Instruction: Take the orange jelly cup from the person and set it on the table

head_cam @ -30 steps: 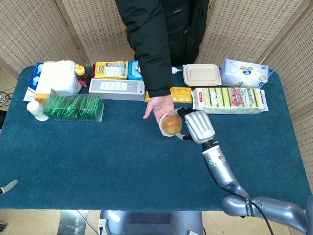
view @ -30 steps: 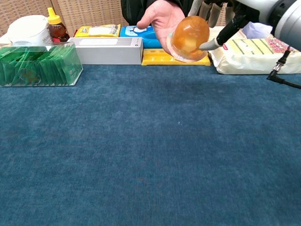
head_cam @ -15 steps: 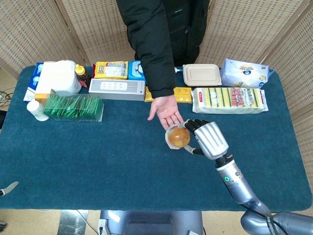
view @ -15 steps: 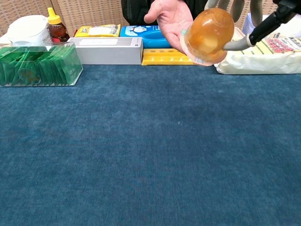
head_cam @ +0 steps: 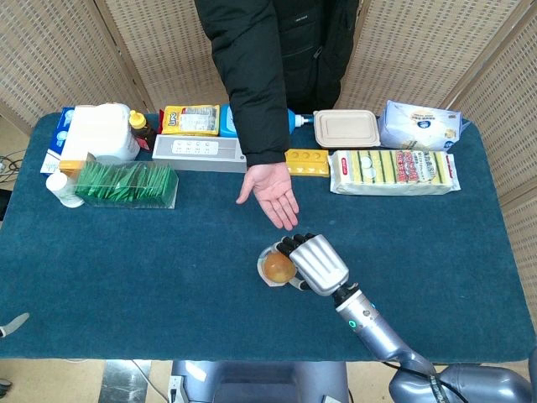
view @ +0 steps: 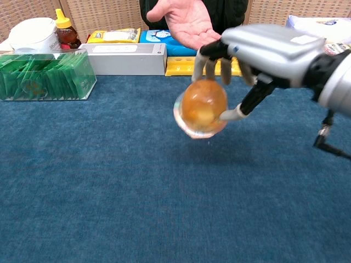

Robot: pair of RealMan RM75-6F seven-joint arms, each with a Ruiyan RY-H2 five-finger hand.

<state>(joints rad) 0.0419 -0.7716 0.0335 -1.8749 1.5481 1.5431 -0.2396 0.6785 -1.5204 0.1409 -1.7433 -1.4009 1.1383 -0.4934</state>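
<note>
The right hand (head_cam: 317, 263) grips the orange jelly cup (head_cam: 278, 268), with fingers (view: 209, 63) over its top and the thumb against its side. In the chest view the cup hangs clear of the blue table (view: 109, 181), tilted, with its rim facing left and down. The person's hand (head_cam: 270, 191) lies open, palm up, just behind the cup and apart from it. Only a fingertip of the left hand is visible, at the left edge of the head view. Along the far edge of the table stand a clear box of green packets (head_cam: 127, 185), a grey rectangular case (head_cam: 200, 152), a yellow tray (head_cam: 307, 161), a pack of sponges (head_cam: 393, 172) and a beige lidded container (head_cam: 346, 128).
</note>
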